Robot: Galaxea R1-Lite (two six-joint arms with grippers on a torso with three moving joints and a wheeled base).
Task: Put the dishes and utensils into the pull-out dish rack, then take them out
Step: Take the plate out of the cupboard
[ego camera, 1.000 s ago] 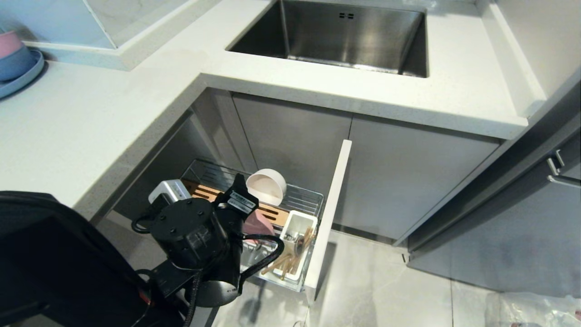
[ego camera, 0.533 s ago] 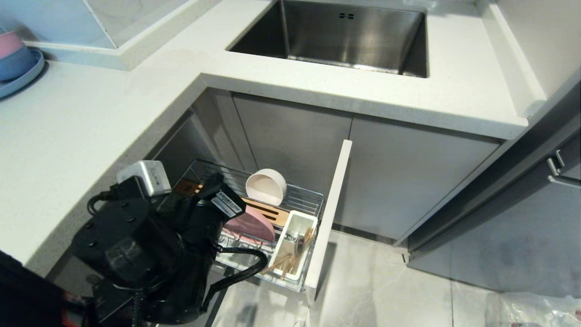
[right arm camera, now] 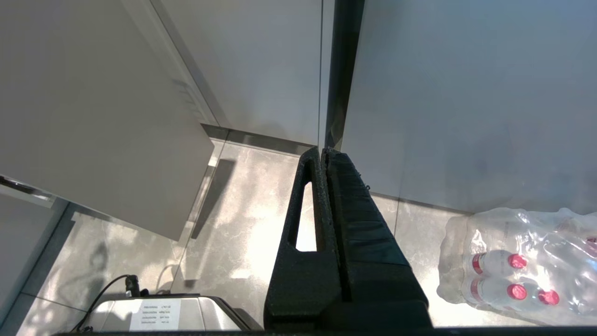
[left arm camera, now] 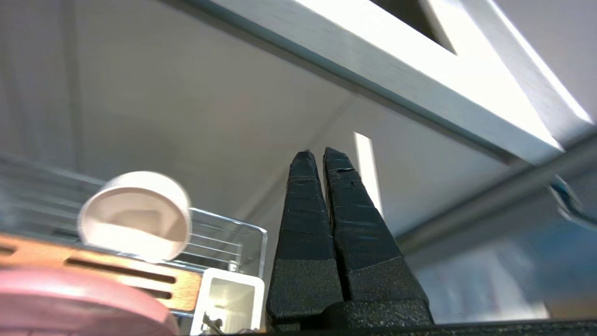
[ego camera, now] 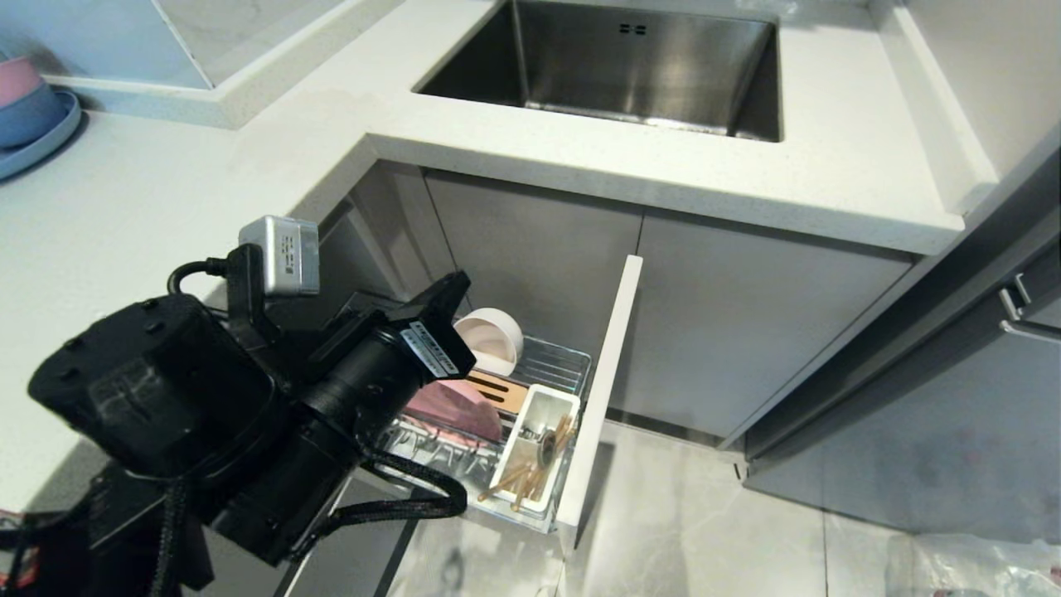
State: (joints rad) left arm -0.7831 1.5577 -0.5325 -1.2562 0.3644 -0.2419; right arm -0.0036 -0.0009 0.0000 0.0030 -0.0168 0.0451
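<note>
The pull-out dish rack (ego camera: 557, 358) stands drawn out under the counter, its pale front panel (ego camera: 603, 390) toward the floor. In it the cream-white bowl (ego camera: 489, 336) lies on its side and the pink plate (ego camera: 454, 408) stands in front of the wooden strip (ego camera: 497, 388). The white utensil cup (ego camera: 540, 414) holds the chopsticks (ego camera: 512, 483) and the spoon (ego camera: 547, 452). My left gripper (ego camera: 454, 286) hangs above the rack, shut and empty, tips (left arm camera: 321, 156) pointing at the cabinet front. The bowl (left arm camera: 135, 219) and plate (left arm camera: 79, 303) lie below it. My right gripper (right arm camera: 322, 151) is parked shut over the floor.
The steel sink (ego camera: 630, 58) is set into the white countertop (ego camera: 166, 207). A blue plate with stacked bowls (ego camera: 33, 124) sits at the counter's far left. A pack of water bottles (right arm camera: 522, 266) lies on the floor by the right arm.
My left arm has risen from down in the rack by the pink plate to above it, tilting from pointing down to nearly level. The dishes and utensils have stayed in the rack.
</note>
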